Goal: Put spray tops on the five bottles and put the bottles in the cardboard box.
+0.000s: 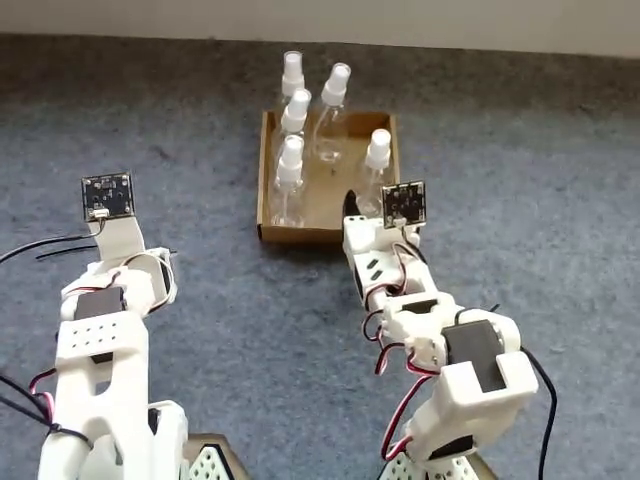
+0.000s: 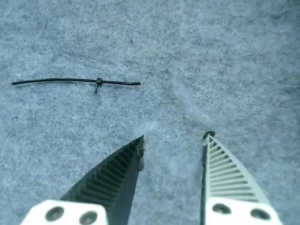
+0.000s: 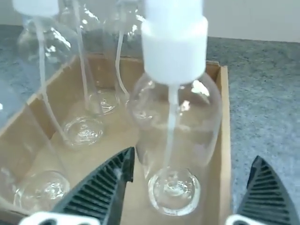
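Note:
The cardboard box point(image 1: 300, 236) lies on the grey carpet at the far middle. Several clear bottles with white spray tops stand upright in it. The nearest right one point(image 1: 377, 160) fills the right wrist view as a bottle point(image 3: 176, 117) with its dip tube showing. My right gripper point(image 3: 193, 157) is open at the box's near right corner, one finger on each side of that bottle and not touching it. From above, its black finger point(image 1: 350, 204) hangs over the box's near wall. My left gripper point(image 2: 174, 138) is open over bare carpet, far left of the box.
A black cable tie point(image 2: 77, 82) lies on the carpet ahead of the left gripper. The left arm point(image 1: 110, 260) stands at the left, the right arm point(image 1: 440, 340) at the right. The box wall point(image 3: 224, 122) runs close beside the right gripper's outer finger.

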Controlling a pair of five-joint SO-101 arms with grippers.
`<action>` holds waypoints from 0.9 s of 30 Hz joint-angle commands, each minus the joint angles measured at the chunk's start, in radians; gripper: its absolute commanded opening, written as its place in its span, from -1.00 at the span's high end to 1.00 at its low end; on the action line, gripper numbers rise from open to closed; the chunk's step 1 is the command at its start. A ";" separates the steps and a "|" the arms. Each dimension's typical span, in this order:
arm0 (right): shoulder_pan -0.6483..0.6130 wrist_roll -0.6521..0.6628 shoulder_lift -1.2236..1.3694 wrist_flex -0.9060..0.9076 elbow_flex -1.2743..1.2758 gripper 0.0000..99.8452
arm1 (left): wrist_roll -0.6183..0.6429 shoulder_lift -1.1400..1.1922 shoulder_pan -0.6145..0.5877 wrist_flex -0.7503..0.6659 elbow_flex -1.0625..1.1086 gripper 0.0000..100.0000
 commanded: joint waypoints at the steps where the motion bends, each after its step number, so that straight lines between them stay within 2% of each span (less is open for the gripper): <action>1: 0.022 -0.009 -0.036 -0.012 -0.002 0.35 | 0.003 0.001 0.022 -0.017 -0.005 0.61; 7: 0.041 -0.069 -0.242 -0.004 0.087 0.35 | 0.003 0.001 0.022 -0.017 -0.005 0.61; 12: 0.025 -0.068 -0.380 0.005 0.188 0.35 | 0.003 0.001 0.022 -0.017 -0.005 0.61; 20: 0.031 -0.068 -0.605 0.236 0.223 0.36 | 0.003 0.001 0.022 -0.017 -0.004 0.61; 27: 0.056 -0.072 -1.006 0.670 0.269 0.42 | 0.003 -0.005 0.019 -0.017 -0.004 0.61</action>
